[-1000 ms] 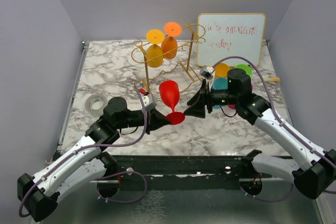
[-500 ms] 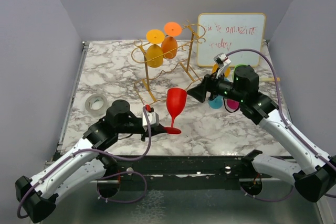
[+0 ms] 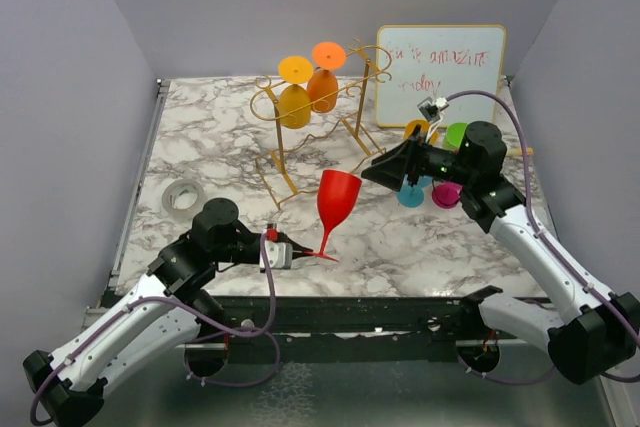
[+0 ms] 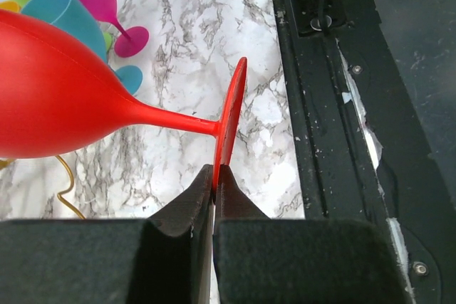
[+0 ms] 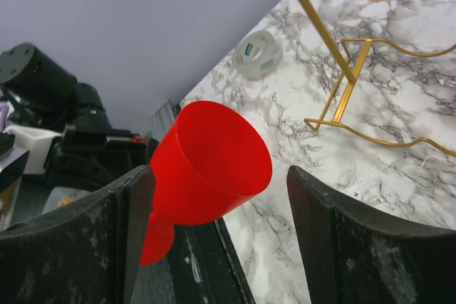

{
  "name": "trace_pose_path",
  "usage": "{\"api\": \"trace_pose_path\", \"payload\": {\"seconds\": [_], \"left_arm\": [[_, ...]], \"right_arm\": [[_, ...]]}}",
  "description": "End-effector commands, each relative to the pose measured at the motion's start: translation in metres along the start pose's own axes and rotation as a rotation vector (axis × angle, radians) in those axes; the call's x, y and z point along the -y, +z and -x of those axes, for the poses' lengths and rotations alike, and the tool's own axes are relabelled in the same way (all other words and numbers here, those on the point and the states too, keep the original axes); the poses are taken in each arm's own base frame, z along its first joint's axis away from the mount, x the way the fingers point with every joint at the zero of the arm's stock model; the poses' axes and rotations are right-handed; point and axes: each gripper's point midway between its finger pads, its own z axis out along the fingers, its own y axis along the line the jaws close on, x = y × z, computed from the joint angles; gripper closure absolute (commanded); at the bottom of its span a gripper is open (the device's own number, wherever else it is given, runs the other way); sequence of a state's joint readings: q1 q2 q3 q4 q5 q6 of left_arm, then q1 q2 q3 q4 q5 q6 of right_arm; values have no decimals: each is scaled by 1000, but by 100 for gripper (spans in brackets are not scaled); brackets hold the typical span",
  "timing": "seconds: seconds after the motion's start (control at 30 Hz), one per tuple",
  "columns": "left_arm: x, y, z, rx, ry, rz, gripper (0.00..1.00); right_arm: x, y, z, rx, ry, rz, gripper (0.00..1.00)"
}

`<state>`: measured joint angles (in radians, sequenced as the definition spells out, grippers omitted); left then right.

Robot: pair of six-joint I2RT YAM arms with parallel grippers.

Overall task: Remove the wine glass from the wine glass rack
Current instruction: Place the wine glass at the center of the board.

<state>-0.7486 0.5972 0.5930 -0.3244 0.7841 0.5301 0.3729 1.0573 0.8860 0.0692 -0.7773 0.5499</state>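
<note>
Red glass [image 3: 338, 197]: smooth, glossy, opaque plastic look. Tulip bowl, thin stem, flat disc foot. It is off the rack [image 5: 315, 19], on the rack's near side, tilted with the bowl mouth up and leaning away from the left arm.

Left gripper [image 4: 214, 184]: jaws together, clamped edge-on on the rim of the foot. The disc stands nearly vertical between the matte black pads. Cannot tell whether the foot's lower edge touches the table [image 3: 200, 137].

Right gripper [image 3: 385, 169]: jaws wide apart and gripping nothing. It sits just beside the bowl rim, on the near-right side of the rack. In the right wrist view the open mouth of the bowl shows between the 2 scuffed black fingers [image 5: 335, 240], with a gap on either side.

Rack: thin gold wire with a straight post, wavy rails, curled scroll ends and a looped wire base. 2 glasses hang from it with feet up, 1 amber [image 3: 294, 105] and 1 orange [image 3: 322, 89].

Right of the rack:
- A white-board [image 3: 440, 72] with a pale frame and red scrawl.
- A cluster of glasses in teal [image 3: 412, 192], magenta [image 3: 446, 193], green [image 3: 462, 134] and yellow [image 3: 418, 129].

Left of the rack: a tape roll [image 3: 183, 197] lying flat.

Table: white marble pattern with grey veins.
</note>
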Motion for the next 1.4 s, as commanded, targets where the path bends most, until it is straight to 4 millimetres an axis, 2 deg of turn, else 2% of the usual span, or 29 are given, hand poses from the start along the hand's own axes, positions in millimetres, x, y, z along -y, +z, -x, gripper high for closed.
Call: {"api": "trace_pose_path", "payload": {"seconds": [0.0,0.07,0.17,0.23,0.37,0.5,0.7,0.9,1.07,1.23,1.37], "left_arm": [[8,4,-10,20,134,-46,100],[3,6,-12,24,164,-28,100],[-2,6,-5,41,205,-13,100],[-6,4,-3,40,233,14,100],[-16,2,3,65,286,77,100],[-21,6,-4,50,308,87,100],[-21,14,-6,52,320,36,100],[-20,21,-7,46,325,-19,100],[-26,21,-9,30,331,10,100],[-25,20,-12,49,320,35,100],[-26,21,-14,44,320,42,100]], "right_arm": [[-28,1,5,-60,-114,173,20],[-32,4,9,-125,-140,203,20],[-41,6,6,-233,-117,309,20],[-40,8,1,-280,-86,339,20],[-22,13,-4,-292,-83,250,21],[-39,6,-6,-326,-78,355,24],[-49,5,-2,-338,-74,394,26],[-59,18,-17,-416,-70,439,32],[-64,22,-26,-447,-84,460,44],[-53,24,-29,-462,-95,382,45],[-58,25,-33,-480,-65,422,50]]}}
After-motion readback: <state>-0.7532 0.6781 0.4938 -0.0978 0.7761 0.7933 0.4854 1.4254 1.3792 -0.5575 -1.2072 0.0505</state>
